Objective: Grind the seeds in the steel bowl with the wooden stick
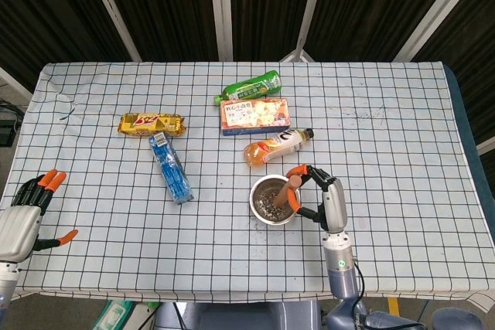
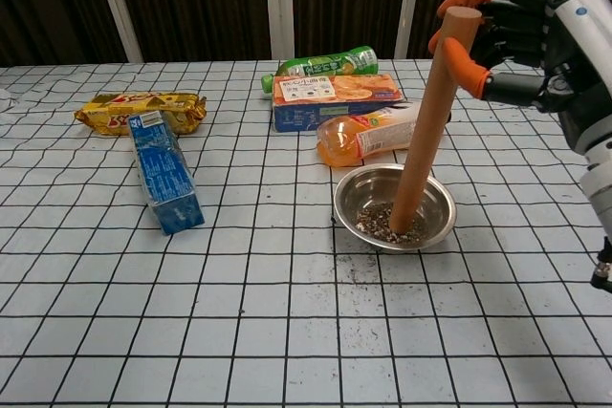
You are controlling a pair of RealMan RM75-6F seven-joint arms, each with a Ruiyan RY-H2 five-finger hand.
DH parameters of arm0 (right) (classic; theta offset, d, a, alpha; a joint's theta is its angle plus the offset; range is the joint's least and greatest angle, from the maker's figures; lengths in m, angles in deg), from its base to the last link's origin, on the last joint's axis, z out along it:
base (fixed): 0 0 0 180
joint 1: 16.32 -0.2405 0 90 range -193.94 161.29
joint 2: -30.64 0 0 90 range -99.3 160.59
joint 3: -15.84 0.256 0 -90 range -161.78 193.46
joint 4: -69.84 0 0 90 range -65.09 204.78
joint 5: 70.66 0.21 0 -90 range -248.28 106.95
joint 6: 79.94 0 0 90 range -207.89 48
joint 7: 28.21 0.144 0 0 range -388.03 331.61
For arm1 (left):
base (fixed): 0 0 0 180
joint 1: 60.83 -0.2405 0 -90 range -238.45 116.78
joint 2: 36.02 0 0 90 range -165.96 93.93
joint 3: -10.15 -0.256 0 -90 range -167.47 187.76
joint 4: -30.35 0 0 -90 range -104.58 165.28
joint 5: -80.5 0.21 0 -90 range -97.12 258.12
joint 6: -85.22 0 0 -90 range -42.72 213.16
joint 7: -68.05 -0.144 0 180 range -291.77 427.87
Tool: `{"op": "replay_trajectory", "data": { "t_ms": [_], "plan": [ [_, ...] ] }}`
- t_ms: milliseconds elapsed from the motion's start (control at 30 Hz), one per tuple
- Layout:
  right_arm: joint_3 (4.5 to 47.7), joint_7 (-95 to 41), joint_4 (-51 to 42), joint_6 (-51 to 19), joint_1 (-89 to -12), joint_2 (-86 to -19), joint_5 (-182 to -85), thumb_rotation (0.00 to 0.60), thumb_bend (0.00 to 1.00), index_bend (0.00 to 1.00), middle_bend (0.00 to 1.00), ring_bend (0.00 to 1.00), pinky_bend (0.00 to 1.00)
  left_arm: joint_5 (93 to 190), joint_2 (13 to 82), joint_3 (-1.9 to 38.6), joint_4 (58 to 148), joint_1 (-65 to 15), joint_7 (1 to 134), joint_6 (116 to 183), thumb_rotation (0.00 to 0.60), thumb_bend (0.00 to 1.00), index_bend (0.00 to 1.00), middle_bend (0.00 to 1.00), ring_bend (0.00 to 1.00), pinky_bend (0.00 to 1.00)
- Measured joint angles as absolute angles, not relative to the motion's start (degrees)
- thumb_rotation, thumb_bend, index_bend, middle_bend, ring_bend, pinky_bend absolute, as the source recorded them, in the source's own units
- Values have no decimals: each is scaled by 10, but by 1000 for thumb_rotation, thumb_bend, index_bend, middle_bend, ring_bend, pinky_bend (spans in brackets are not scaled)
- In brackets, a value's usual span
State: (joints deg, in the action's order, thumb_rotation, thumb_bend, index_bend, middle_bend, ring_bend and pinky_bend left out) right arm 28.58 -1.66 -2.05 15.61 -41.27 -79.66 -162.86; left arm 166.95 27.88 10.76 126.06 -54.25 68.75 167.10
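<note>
From the head view, the right hand (image 1: 321,195) held the top of the wooden stick (image 1: 292,191), whose low end stood in the steel bowl (image 1: 272,199) on the seeds (image 1: 268,204). The left hand (image 1: 27,210) waited with fingers (image 1: 51,179) spread wide at the bench (image 1: 402,144) corner, out of the way.

From the chest view, the stick leaned so it could push down. An orange bottle (image 2: 368,134) lay just behind the bowl. In front the bench was bare, with room to move.

Stick (image 2: 427,121) in bowl (image 2: 359,195), bottle (image 2: 368,135) just behind.
</note>
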Motion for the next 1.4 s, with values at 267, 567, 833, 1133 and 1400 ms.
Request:
{"op": "replay_trajectory", "data": {
  "t_ms": [267, 567, 833, 1133, 1400],
  "plan": [
    [286, -17, -21, 159, -412, -797, -1631, 600, 598, 736, 557, 594, 542, 1670, 279, 107, 1260, -543, 688, 1671, 600, 26, 0, 0, 0, 0],
    [282, -22, -22, 159, -409, -794, -1633, 600, 597, 736, 557, 594, 542, 1669, 278, 108, 1262, -543, 686, 1672, 600, 27, 0, 0, 0, 0],
    [275, -21, -12, 158, -406, -803, -1633, 600, 597, 736, 557, 594, 542, 1668, 278, 108, 1263, -544, 686, 1673, 600, 26, 0, 0, 0, 0],
    [277, -20, -11, 162, -406, -803, -1637, 600, 597, 737, 557, 594, 542, 1668, 278, 108, 1263, -544, 688, 1672, 600, 26, 0, 0, 0, 0],
    [303, -32, -56, 170, -418, -773, -1649, 600, 597, 741, 557, 594, 542, 1667, 278, 108, 1262, -543, 690, 1671, 600, 26, 0, 0, 0, 0]
  ]
}}
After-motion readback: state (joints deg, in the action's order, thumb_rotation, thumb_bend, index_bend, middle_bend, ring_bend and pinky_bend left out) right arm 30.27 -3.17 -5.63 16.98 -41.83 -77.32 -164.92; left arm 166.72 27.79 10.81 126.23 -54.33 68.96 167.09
